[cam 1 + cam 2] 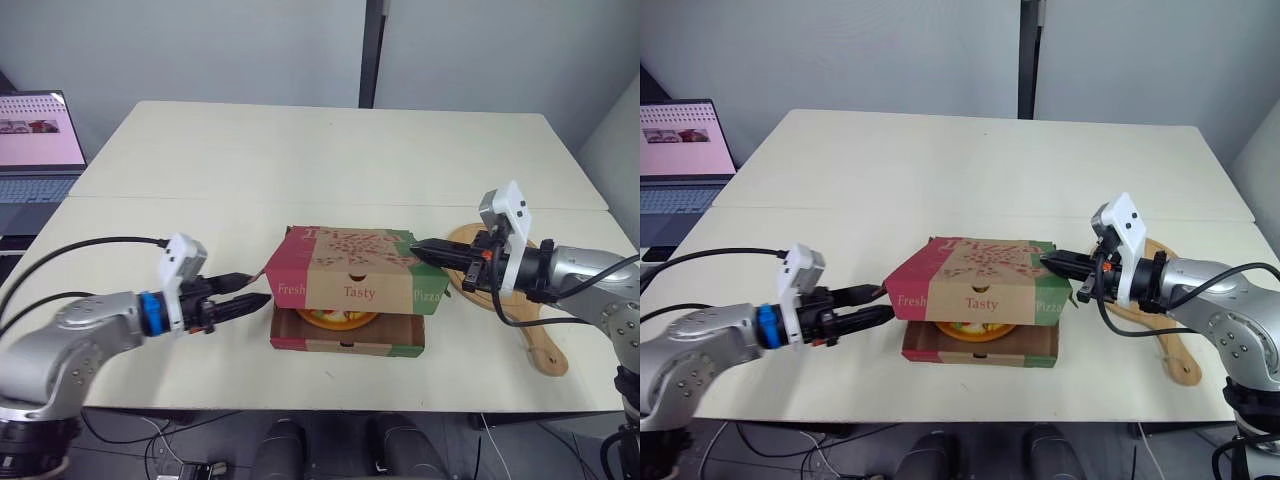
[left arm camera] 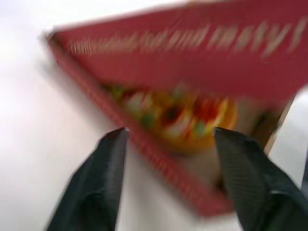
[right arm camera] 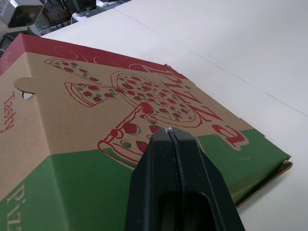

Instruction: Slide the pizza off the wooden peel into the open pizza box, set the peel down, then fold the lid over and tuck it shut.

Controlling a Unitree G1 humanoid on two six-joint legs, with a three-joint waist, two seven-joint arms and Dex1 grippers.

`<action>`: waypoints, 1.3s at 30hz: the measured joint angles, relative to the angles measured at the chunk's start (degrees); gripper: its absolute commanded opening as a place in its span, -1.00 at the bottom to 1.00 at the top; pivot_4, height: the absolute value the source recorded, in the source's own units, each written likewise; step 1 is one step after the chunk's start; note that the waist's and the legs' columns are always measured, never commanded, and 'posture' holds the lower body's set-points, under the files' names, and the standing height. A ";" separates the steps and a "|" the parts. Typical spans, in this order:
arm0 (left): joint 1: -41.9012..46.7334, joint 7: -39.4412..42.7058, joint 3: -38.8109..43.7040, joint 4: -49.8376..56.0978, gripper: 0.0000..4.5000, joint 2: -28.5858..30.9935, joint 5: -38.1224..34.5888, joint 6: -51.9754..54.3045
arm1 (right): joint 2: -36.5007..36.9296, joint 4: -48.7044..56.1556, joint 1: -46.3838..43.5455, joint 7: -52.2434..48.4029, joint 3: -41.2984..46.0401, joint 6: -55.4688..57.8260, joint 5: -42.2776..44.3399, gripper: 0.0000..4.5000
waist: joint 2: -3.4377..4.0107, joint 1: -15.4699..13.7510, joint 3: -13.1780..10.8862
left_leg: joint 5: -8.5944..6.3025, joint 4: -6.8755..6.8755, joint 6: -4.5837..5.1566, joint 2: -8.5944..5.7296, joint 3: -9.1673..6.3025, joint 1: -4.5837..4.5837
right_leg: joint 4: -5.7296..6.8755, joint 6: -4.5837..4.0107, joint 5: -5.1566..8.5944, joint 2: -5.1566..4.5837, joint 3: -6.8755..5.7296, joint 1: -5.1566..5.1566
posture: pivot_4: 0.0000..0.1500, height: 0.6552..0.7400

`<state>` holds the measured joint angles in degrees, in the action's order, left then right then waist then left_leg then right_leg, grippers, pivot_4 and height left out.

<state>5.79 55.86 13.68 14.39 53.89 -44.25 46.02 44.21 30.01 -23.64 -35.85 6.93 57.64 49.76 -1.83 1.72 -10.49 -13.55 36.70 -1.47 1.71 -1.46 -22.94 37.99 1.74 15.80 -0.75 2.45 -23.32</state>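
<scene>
Two hands flank the pizza box [image 1: 346, 345]: the left hand [image 1: 255, 292], fingers spread and gripping nothing, points at its 9 o'clock side close to the lid [image 1: 350, 262], while the right hand [image 1: 418, 247], fingers pressed together and empty, rests its tip on the lid at 3 o'clock. Under the lowered, untucked lid the pizza [image 1: 335, 318] lies in the box. The wooden peel [image 1: 540, 345] lies flat on the worktop [image 1: 300, 160] at the box's 3 o'clock, beneath the right hand.
</scene>
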 measured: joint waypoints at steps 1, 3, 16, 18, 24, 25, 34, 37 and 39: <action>1.17 1.25 0.90 -1.84 0.86 0.50 -0.66 0.44 | 0.09 0.01 0.20 -0.28 -0.29 -0.04 -0.29 -1.00 | 0.00 -0.01 0.00 | 0.00 0.00 0.00 0.04 0.00 0.00 | -0.01 0.00 0.00 -0.02 -0.01 0.00 | 1.00 0.80; 4.16 2.50 3.11 -4.60 0.99 1.30 -2.15 1.42 | 0.16 0.07 0.37 -0.48 -0.95 -0.18 -0.90 -1.00 | -0.02 -0.24 -0.02 | 0.00 0.01 0.00 0.07 -0.05 -0.05 | -0.03 0.06 -0.02 -0.08 -0.08 0.00 | 1.00 0.80; 26.18 7.19 -8.96 -6.99 -0.21 -2.27 -0.04 1.65 | 0.66 1.78 3.15 -1.99 -4.77 -2.29 -4.27 -1.00 | -0.04 -0.18 -0.02 | 0.00 0.02 0.00 -0.14 0.01 -0.09 | -0.01 0.27 -0.13 -0.19 -0.04 0.01 | 1.00 0.80; 28.28 8.66 -13.31 -6.39 -0.47 -3.40 2.79 -0.31 | 0.70 2.47 3.72 -2.40 -5.38 -3.13 -5.33 -1.00 | -0.04 -0.16 -0.02 | 0.00 0.03 0.00 -0.16 0.01 -0.08 | -0.02 0.27 -0.13 -0.09 -0.03 0.01 | 1.00 0.80; 29.53 12.77 -24.15 -6.71 -0.99 -7.58 11.15 -6.94 | -1.86 2.51 3.45 -0.45 -3.53 -4.46 -5.51 -1.00 | -0.02 0.18 -0.03 | 0.00 0.04 0.00 -0.03 0.00 -0.05 | 0.05 0.25 -0.14 0.11 0.03 0.00 | 1.00 0.80; 29.62 13.21 -24.67 -7.25 -0.99 -7.72 12.00 -7.66 | -1.63 2.40 3.24 -0.14 -2.03 -4.44 -5.32 -1.00 | -0.02 0.12 -0.03 | 0.00 0.04 0.00 -0.04 -0.01 -0.05 | 0.05 0.25 -0.14 0.11 0.03 0.00 | 1.00 0.80; 30.93 14.62 -24.20 -10.36 -0.99 -9.39 14.12 -9.39 | 7.86 0.64 13.60 -3.17 6.09 -5.32 -8.67 -1.00 | -0.03 -0.29 -0.02 | 0.00 0.07 0.01 -0.09 0.02 -0.08 | 0.01 0.26 -0.13 0.05 0.03 0.02 | 1.00 0.80; 30.93 15.03 -24.18 -10.52 -0.99 -9.89 14.27 -10.33 | 8.07 1.22 15.79 -4.39 4.27 -6.58 -10.14 -1.00 | -0.03 0.13 -0.02 | 0.00 0.13 0.01 -0.04 0.02 -0.04 | 0.06 0.27 -0.14 0.10 0.06 0.03 | 1.00 0.80; 30.93 15.19 -24.18 -10.59 -0.99 -10.18 14.53 -11.00 | 7.09 1.41 15.96 -4.24 3.10 -6.31 -10.16 -1.00 | -0.03 0.26 -0.02 | 0.00 0.13 0.01 -0.01 0.02 -0.01 | 0.08 0.27 -0.14 0.15 0.07 0.03 | 1.00 0.80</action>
<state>36.71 71.05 -10.50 3.81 43.71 -29.72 35.02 51.30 31.41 -7.69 -40.08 10.03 51.33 39.60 -1.86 1.98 -10.51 -13.55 36.83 -1.46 1.70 -1.43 -22.95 38.07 2.01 15.65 -0.60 2.52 -23.29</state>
